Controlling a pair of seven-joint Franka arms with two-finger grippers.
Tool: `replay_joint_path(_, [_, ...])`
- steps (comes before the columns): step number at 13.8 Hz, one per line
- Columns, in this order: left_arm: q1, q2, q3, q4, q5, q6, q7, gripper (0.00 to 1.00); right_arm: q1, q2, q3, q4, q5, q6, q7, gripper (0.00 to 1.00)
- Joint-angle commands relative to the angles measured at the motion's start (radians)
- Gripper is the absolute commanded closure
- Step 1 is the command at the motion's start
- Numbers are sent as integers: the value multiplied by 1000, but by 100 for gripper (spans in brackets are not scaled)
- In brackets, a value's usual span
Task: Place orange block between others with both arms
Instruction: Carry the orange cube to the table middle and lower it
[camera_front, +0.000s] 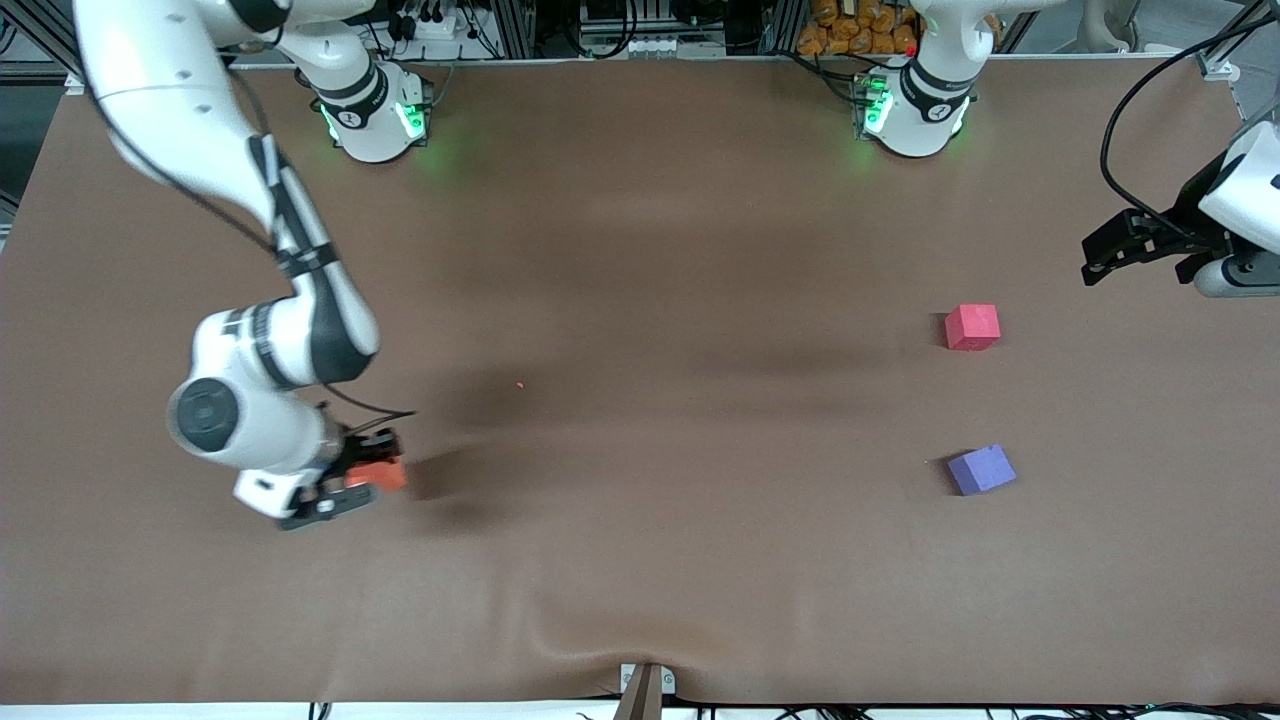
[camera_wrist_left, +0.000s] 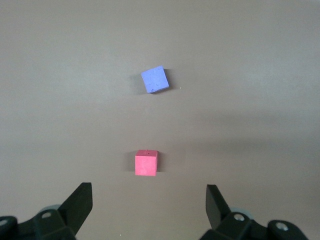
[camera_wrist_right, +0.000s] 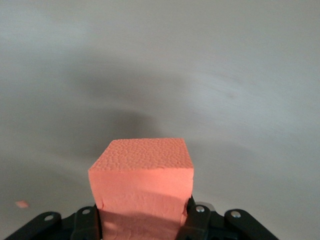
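The orange block is found at the right arm's end of the brown worktop, where it is clamped between the closed fingers of the right pincer. As a cube it has no long axis; in the right wrist view one flat face is turned to the camera and the top face is level. The pink-red cube and the purple-blue cube are placed near the left arm's end, well apart from each other, the purple-blue one nearer to the front camera and rotated a little. The left pincer is held wide open and empty above the worktop, near the pink-red cube.
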Motion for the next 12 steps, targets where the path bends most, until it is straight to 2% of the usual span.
replay_joint_path(1, [8, 5, -5, 19, 3, -14, 18, 0, 118, 6, -9, 16, 10, -17, 43, 70])
replay_joint_path(5, [10, 5, -5, 19, 3, -14, 18, 0, 302, 27, -11, 16, 13, 5, 308, 70])
replay_joint_path(8, [10, 5, -3, 21, 3, -13, 18, 0, 441, 49, -12, 14, 9, 97, 508, 70])
replay_joint_path(12, [10, 5, -3, 21, 3, -11, 20, 0, 541, 101, -11, 14, 7, 154, 718, 70])
